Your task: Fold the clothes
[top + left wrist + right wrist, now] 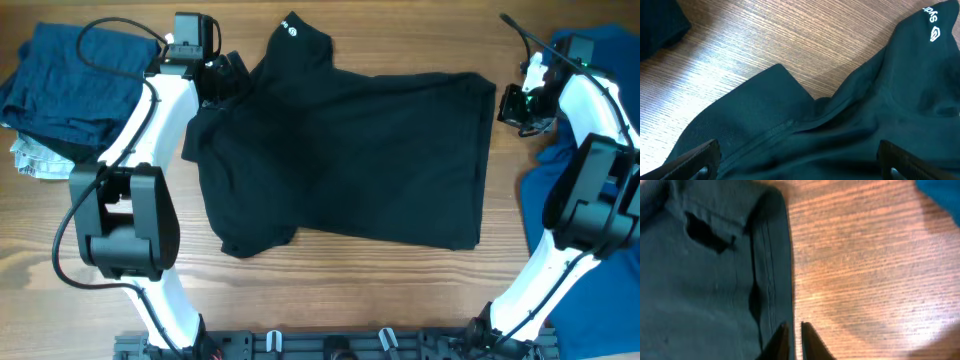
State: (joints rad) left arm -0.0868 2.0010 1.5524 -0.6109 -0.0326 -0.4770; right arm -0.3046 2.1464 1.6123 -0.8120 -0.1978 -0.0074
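Observation:
The black shirt lies spread flat across the middle of the table, sleeve with white logo marks at the back, left of centre. My left gripper is open, its jaws wide apart just over the rumpled sleeve and collar fabric, holding nothing. My right gripper is at the shirt's right hem. Its fingers are closed to a thin slit over the hem edge, with the fabric lying flat beneath.
Folded navy pieces are stacked at the far left on a pale cloth; a corner of them shows in the left wrist view. A royal-blue shirt lies at the right edge, seen too in the right wrist view. Bare wood is beside the hem.

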